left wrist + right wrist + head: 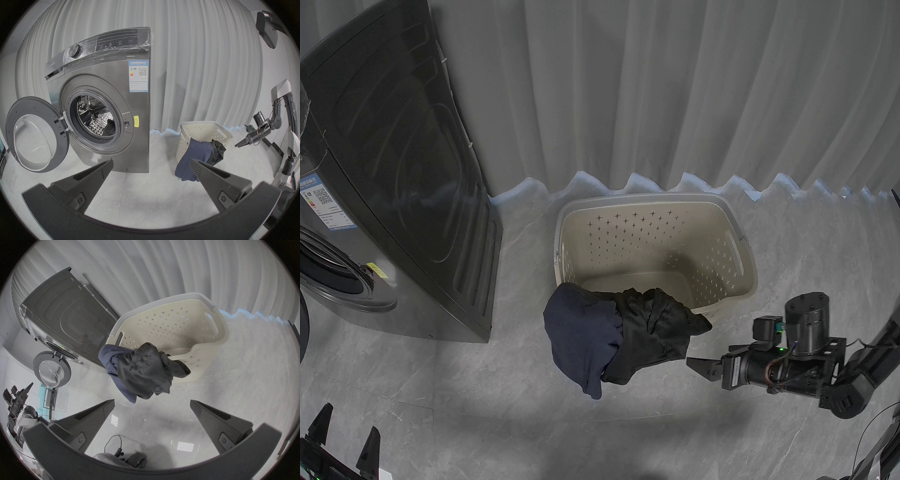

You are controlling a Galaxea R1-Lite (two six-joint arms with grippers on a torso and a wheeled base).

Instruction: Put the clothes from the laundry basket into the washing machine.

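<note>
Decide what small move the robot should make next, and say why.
Probably ease the right pincer toward the black garment and close on it. That pincer is open, near the garment but apart from it. The black garment and a navy garment hang over the near rim of the laundry basket, and the door of the washing machine stands open.

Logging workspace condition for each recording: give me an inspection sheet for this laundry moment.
Surface: grey tiled floor.
Job's things: laundry basket upright; navy garment and black garment draped over its near rim, hanging outside; washing machine with door open, something dark in the drum.
Clutter: nothing seen.
Grippers: left gripper open, low, away from the clothes; right gripper open, beside the black garment, not touching.
Cables: thin wire at the right arm.
Surroundings: pale curtain behind.
</note>
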